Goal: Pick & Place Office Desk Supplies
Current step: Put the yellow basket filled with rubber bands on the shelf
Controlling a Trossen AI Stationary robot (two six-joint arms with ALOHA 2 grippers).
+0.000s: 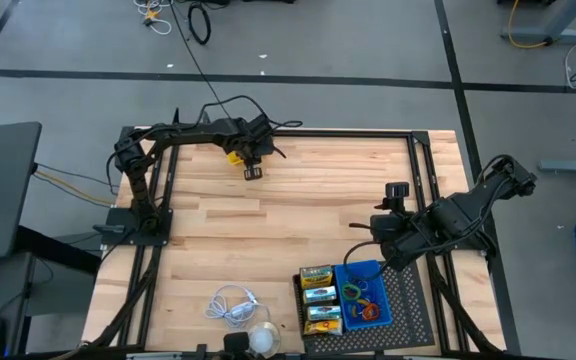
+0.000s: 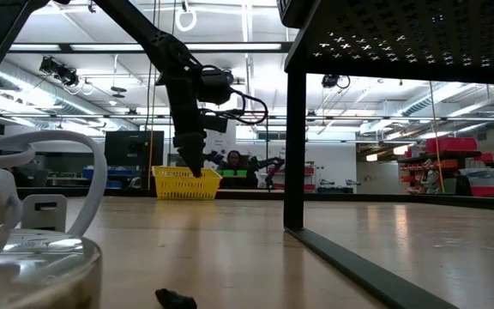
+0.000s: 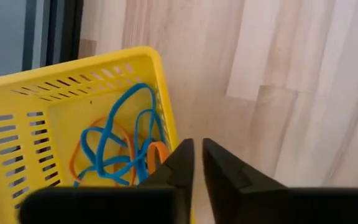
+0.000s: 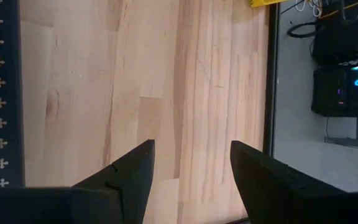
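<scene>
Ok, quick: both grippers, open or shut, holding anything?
Left gripper: jaws shut, empty, beside the yellow basket.
Right gripper: jaws open, empty.

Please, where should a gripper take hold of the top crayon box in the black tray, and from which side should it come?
Judging from the high view, come straight down on the top crayon box and pinch its two short ends. It lies flat, with a second crayon box hard against one long side and the blue bin near its right end, so finger room there looks tight.

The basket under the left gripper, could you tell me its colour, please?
Yellow basket, with slotted walls; clearest in the left wrist view.
</scene>
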